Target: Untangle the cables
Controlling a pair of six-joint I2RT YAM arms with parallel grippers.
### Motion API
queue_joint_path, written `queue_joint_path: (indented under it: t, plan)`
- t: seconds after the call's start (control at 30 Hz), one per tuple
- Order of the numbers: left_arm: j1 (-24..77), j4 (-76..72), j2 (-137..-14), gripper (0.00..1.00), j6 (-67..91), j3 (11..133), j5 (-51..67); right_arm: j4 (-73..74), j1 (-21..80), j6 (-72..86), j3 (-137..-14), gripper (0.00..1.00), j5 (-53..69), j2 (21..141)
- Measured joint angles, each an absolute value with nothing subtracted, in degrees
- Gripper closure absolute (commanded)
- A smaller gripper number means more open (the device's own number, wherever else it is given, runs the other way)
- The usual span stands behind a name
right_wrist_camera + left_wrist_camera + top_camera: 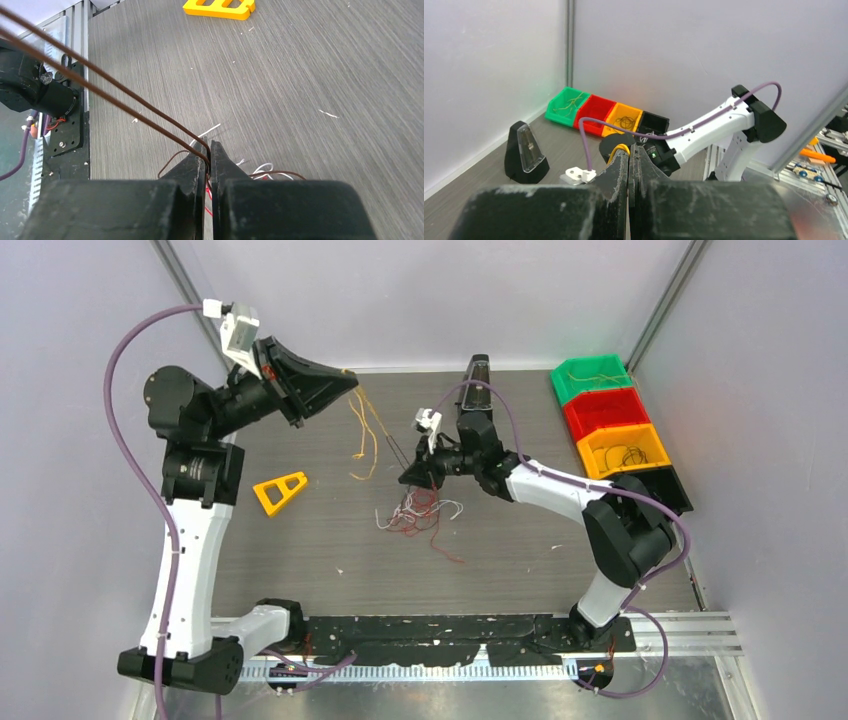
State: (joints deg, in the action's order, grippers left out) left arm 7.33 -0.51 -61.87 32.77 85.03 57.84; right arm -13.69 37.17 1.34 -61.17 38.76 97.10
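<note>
A small tangle of red, white and dark brown cables [415, 510] lies mid-table. My left gripper [347, 381] is raised at the back left and shut on yellow and orange cables [362, 430], which hang down from it, one still hooked to the tangle's dark brown cable. The left wrist view shows a yellow loop [623, 148] pinched at the closed tips of the left gripper [629, 150]. My right gripper [413, 476] is just above the tangle, shut on a dark brown cable [125, 100] that runs up and away from its tips [209, 150]. White strands [261, 169] and a red strand [207, 192] lie under it.
Green [592, 377], red [603, 410], yellow [622, 448] and black [665, 490] bins line the right edge; the green and yellow ones hold some wires. A yellow triangular frame [280, 490] lies at the left. A black stand [478, 375] is at the back.
</note>
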Motion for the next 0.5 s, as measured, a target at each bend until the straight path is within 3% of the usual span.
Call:
queue_joint_path:
  t: [0.03,0.13,0.2,0.23,0.3,0.5]
  plan:
    - [7.0,-0.4,-62.7,1.00,33.2,86.0,57.5,-13.6,37.0,0.7,-61.3,0.93,39.1,97.1]
    - [5.8,0.4,-64.8,1.00,34.4,88.6,56.7,-13.3,35.9,-0.8,-61.5,0.73,40.3,96.9]
    - [5.4,-0.8,-65.6,1.00,35.0,90.1,55.3,-10.2,34.4,-1.9,-61.5,0.80,40.1,96.6]
    - [5.2,-1.8,-65.6,1.00,35.4,90.7,54.7,-8.1,33.5,-2.7,-61.3,0.89,39.8,96.7]
    - [5.0,-4.9,-64.6,1.00,36.2,91.6,54.0,-3.4,31.7,-4.1,-60.3,0.94,39.5,96.8]
    - [4.9,-10.9,-60.7,1.00,38.7,91.6,53.6,5.2,29.5,-9.4,-59.2,0.94,39.0,94.7]
